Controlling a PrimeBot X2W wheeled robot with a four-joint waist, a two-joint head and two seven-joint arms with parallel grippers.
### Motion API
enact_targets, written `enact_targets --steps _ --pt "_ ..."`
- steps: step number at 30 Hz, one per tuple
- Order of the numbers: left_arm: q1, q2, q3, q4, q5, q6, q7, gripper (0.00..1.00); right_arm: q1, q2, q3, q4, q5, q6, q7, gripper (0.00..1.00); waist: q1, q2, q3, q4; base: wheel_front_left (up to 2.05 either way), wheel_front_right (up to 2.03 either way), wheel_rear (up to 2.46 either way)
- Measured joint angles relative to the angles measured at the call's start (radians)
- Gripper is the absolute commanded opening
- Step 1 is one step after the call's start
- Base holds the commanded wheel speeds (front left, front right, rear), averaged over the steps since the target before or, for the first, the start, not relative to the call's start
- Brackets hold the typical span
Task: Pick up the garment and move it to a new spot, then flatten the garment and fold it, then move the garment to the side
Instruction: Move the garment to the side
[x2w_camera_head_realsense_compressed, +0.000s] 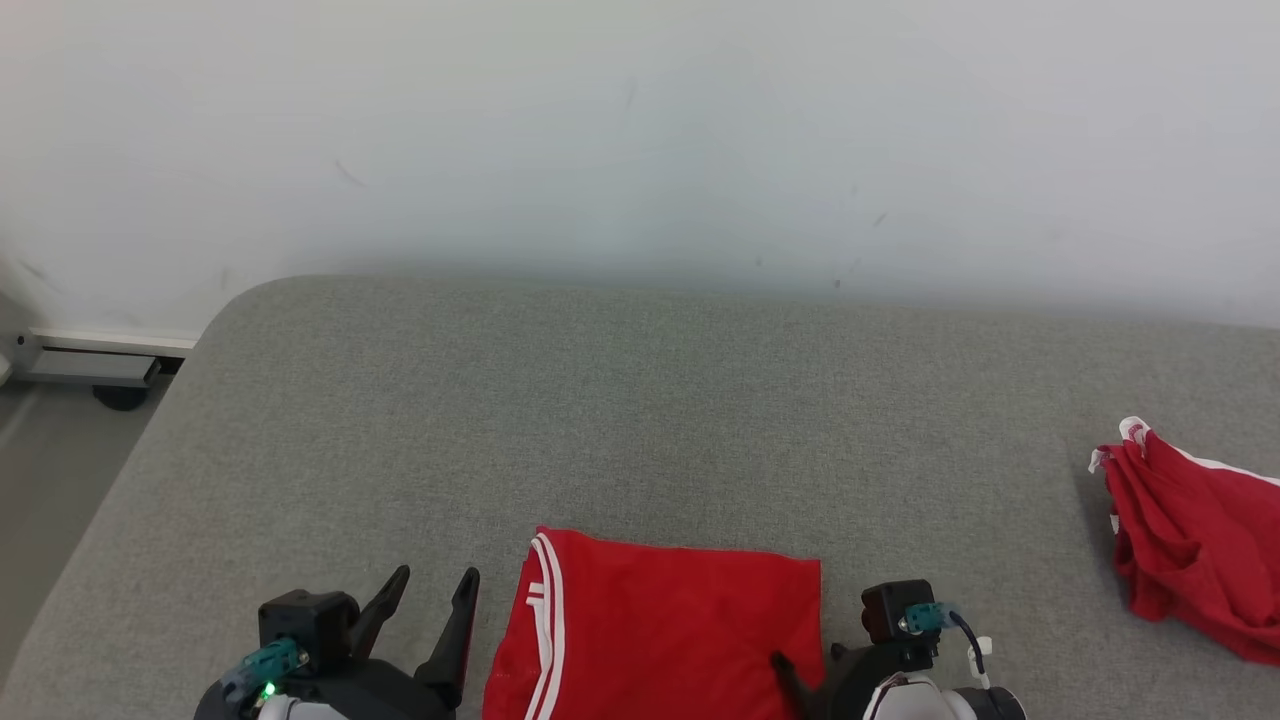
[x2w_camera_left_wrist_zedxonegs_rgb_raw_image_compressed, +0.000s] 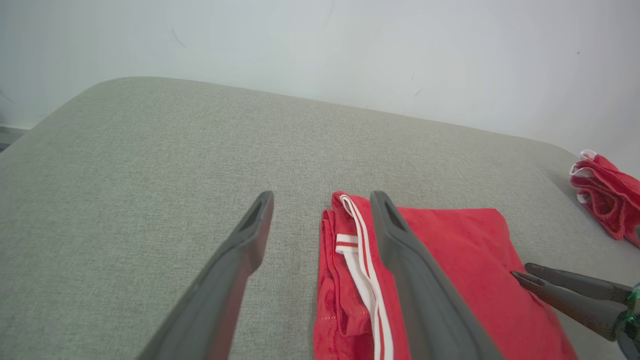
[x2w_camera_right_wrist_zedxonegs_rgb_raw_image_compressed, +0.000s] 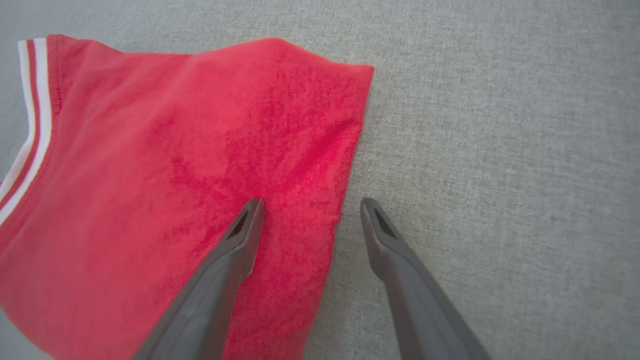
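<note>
The red garment (x2w_camera_head_realsense_compressed: 660, 630) lies folded flat at the near middle of the grey surface (x2w_camera_head_realsense_compressed: 640, 400). Its far edge runs straight, its left edge carries white stripes, and its near part is cut off by the bottom of the head view.

The left gripper (x2w_camera_head_realsense_compressed: 435, 575) sits just left of the striped edge, its two fingers spread apart and holding nothing. The right gripper (x2w_camera_right_wrist_zedxonegs_rgb_raw_image_compressed: 311, 205) is at the garment's right edge, also spread wide. One finger is over the red cloth and the other over bare grey; whether they touch the cloth I cannot tell.

Beyond the garment the surface is bare all the way to the white wall (x2w_camera_head_realsense_compressed: 640, 120). It is bare to the left as well, up to the rounded far-left corner, where it drops to the floor (x2w_camera_head_realsense_compressed: 50, 470).

To the right, well apart from the folded piece, a crumpled red cloth (x2w_camera_head_realsense_compressed: 1190, 540) with white trim lies near the right side. A bare grey stretch separates the two.
</note>
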Motion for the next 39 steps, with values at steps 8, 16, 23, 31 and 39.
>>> enact_targets --steps 8,16,23,31,39 --pt "-0.018 -0.005 -0.005 0.001 0.000 0.002 0.009 1.00 0.022 0.001 -0.017 -0.016 -0.028 0.000 0.039 1.00 0.0000 0.0000 0.002 -0.007 0.00 0.00 0.00" --pt "-0.018 -0.008 -0.012 0.005 0.000 0.002 0.010 1.00 0.033 0.003 -0.049 -0.020 -0.055 0.000 0.077 0.36 0.0000 0.0000 0.004 -0.003 0.00 0.00 0.00" --pt "-0.018 -0.010 -0.014 0.007 0.000 0.002 0.010 1.00 0.035 0.008 -0.077 -0.018 -0.074 0.000 0.111 0.00 -0.0001 0.0000 0.002 0.002 0.00 0.00 0.00" --pt "-0.017 -0.010 -0.016 0.008 0.000 0.001 0.010 1.00 0.042 0.002 -0.103 -0.043 -0.129 0.000 0.126 0.00 0.0000 0.0000 -0.004 0.004 0.00 0.00 0.00" --pt "-0.013 -0.009 -0.015 0.008 0.000 0.001 0.009 1.00 0.029 -0.141 -0.153 -0.145 -0.195 0.000 0.125 0.00 0.0000 0.0001 -0.009 -0.003 0.00 0.00 0.00"
